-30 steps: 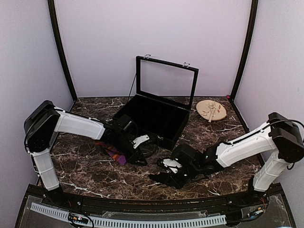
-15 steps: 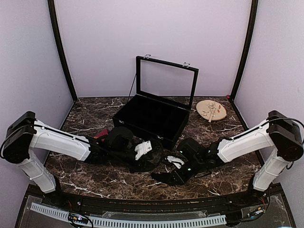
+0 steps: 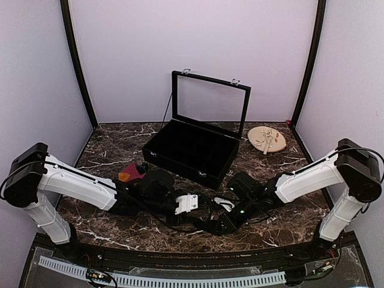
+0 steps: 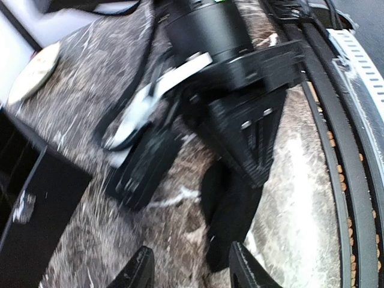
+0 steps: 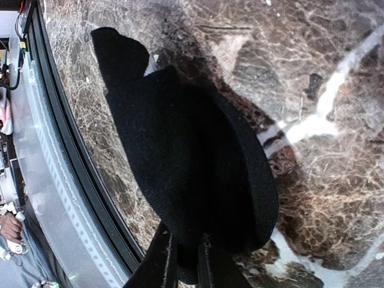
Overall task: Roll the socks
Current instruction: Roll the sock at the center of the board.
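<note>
The small black fabric sock lies near the front edge of the dark marble-patterned table, bunched and seemingly doubled over on itself. One end is pinched in the right gripper, whose two fingers are clamped narrowly on the cloth. The left gripper hovers just beside it, facing the right one, its fingers partly spread with nothing between them and the free end of the sock just ahead of them. The striped purple, orange and red sock sits well apart, on the left side behind the left arm, only its orange and red patch showing; it looks untouched. Farther back stand a black hinged box with a glass lid, lid raised, and a round wooden plate. The step in hand appears to be rolling the black sock, with the roll barely begun. The next move likely calls for the left fingers to close on the loose end and tuck it over while the right grip keeps the fabric taut, so that the bundle does not slacken.
</note>
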Motion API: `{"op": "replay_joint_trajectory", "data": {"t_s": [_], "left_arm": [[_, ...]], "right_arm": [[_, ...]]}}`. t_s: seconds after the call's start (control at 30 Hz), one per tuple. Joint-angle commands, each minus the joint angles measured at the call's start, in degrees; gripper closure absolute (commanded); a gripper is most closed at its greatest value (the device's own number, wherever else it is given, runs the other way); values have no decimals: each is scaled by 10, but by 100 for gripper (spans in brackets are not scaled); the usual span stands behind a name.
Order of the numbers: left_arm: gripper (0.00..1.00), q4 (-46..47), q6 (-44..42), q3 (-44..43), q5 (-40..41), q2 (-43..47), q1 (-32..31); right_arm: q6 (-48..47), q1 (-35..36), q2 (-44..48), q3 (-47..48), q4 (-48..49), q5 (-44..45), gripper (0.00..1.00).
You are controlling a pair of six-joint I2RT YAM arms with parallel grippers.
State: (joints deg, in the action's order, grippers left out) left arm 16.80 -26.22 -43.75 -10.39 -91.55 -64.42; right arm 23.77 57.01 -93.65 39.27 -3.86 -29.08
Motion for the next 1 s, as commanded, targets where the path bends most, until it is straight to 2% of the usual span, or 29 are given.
{"op": "replay_joint_trajectory", "data": {"t_s": [0.0,0.3,0.6,0.97], "left_arm": [[55,-29,-64,-26,10,-18,-31],[57,-23,-134,-22,64,-54,-78],[58,18,-183,-19,113,-83,-94],[60,20,-215,-44,147,-132,-98]], "right_arm": [[9,-6,-12,-5,-10,-20,91],[14,-13,-8,-14,-5,-35,91],[12,-18,-12,-11,-6,-48,91],[14,-19,-10,-13,-5,-58,92]]}}
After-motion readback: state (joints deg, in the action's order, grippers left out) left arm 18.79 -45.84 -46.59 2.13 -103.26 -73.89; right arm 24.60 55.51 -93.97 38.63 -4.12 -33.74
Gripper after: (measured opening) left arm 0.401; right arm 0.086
